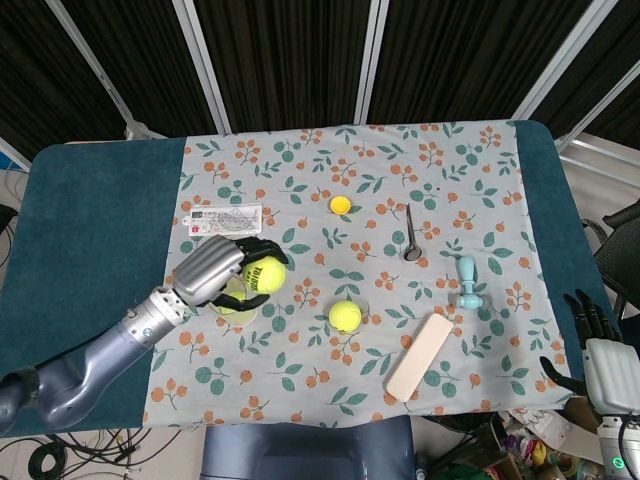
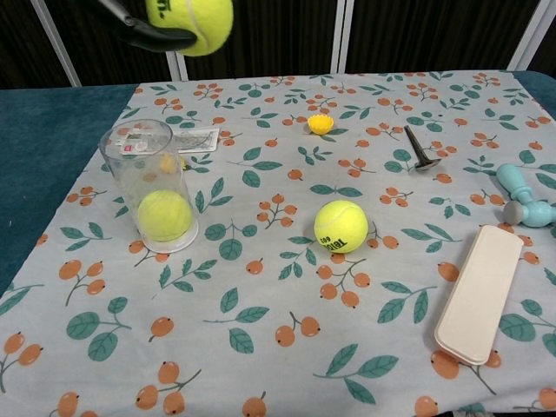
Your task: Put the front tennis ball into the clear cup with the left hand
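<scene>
Left hand (image 1: 218, 268) has its fingers (image 2: 152, 36) wrapped round the tennis ball (image 1: 264, 274), up above the cup (image 2: 149, 185); chest view crops most of it. Right hand (image 1: 603, 352) sits at the table edge, fingers apart, holding nothing.

A table (image 1: 90, 230) with a dark teal top carries a floral cloth (image 1: 440, 170) down its middle; behind it hang black ribbed curtains (image 1: 280, 60) crossed by pale metal bars (image 1: 372, 50). Cables (image 1: 45, 460) lie on the floor at the near left corner.
</scene>
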Robot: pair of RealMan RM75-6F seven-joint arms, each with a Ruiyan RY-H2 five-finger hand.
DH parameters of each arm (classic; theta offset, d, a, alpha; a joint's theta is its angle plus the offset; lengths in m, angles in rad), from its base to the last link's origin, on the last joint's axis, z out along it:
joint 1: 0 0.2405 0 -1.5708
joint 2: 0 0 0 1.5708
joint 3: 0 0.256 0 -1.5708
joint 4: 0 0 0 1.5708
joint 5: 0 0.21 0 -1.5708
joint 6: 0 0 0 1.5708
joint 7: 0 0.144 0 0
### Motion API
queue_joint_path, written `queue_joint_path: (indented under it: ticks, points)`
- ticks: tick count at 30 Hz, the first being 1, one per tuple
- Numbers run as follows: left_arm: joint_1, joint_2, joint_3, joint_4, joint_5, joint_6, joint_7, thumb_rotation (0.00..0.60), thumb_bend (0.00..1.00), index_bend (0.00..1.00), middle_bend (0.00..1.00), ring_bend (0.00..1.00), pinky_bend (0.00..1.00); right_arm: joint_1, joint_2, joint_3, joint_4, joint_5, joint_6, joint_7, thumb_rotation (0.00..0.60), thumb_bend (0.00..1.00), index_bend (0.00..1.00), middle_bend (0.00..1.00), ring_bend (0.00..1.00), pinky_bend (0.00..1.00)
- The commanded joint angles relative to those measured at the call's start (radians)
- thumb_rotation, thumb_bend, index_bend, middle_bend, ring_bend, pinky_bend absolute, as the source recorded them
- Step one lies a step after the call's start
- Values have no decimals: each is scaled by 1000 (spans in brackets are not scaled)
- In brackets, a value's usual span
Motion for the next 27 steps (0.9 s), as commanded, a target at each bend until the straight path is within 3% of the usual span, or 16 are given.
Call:
queue_joint_path:
  ticks: [1,7,15,23,27]
  points:
    - [35,85,31,-29,-6,-21,-14,600,427,366,484,400,604,0,-1,-1,0,-2,0,-5,600,173,0,0,71,240]
    - [84,122,85,29,44,2,-71,600,423,361,480,400,603,1,-3,1,-2,2,-2,-7,600,174,0,0,71,241]
    - [83,67,126,121,99,-24,-192,600,419,355,472,394,603,2,-5,1,-2,-2,2,-13,600,174,0,0,71,240]
    - [63,28,128,153,115,-42,-202,600,325,341,452,363,587,1,-2,2,1,0,1,-5,600,174,0,0,71,239]
    - [51,25,132,149,115,-64,-198,600,250,316,420,330,523,1,-1,1,2,-4,3,-2,600,174,0,0,71,241]
